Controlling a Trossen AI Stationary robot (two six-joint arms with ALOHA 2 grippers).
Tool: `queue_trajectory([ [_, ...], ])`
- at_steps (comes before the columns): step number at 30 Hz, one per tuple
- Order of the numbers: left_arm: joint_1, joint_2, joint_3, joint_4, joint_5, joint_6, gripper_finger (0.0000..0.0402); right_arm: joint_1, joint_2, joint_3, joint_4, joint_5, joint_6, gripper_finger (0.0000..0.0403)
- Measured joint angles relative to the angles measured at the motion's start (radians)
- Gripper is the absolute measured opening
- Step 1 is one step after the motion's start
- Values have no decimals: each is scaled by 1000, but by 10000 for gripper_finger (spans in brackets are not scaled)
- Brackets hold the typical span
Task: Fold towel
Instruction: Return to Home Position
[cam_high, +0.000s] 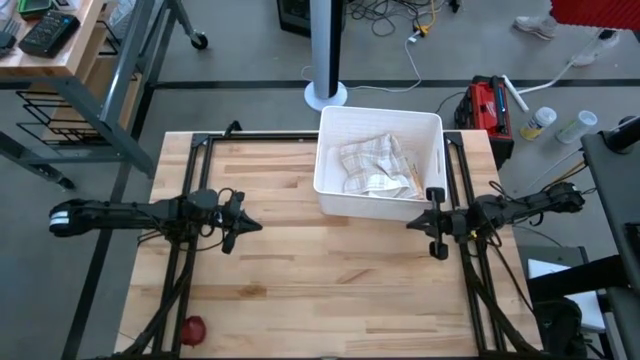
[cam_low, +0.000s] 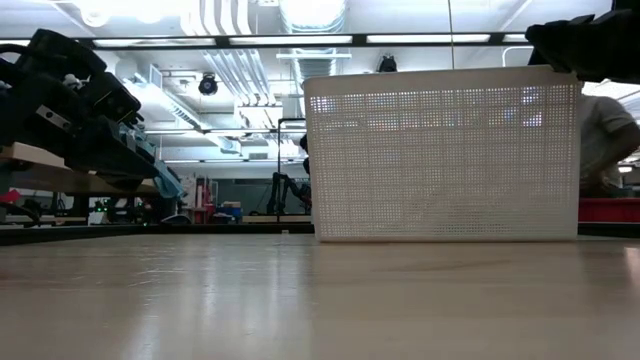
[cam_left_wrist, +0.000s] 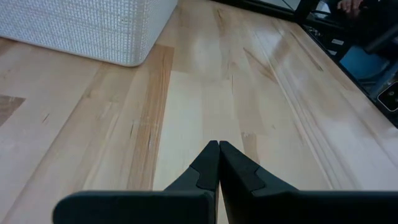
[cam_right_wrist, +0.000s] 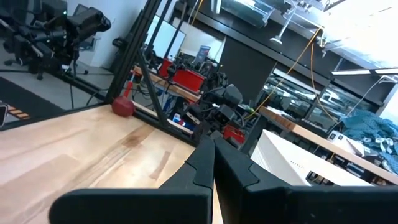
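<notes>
You have 1 towel stack (cam_high: 372, 165) lying in the bin (cam_high: 330, 150), long axis roughly along the bin's wider side, slightly skewed. Left gripper (cam_high: 255, 226): fingers pressed together, empty, off the bin's near-left corner. Right gripper (cam_high: 411, 224): same, beside its near-right corner.

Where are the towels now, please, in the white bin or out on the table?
In. The high view shows the towels lying inside the white bin, within its walls.

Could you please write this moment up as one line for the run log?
towels in bin | left gripper jaws shut, empty, clear of bin | right gripper jaws shut, empty, by bin corner
</notes>
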Motion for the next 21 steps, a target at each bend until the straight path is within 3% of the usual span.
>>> queue_trajectory([
  [21, 0, 0, 0, 0, 0, 0, 0, 0, 0, 0, -1, 0, -5, 0],
])
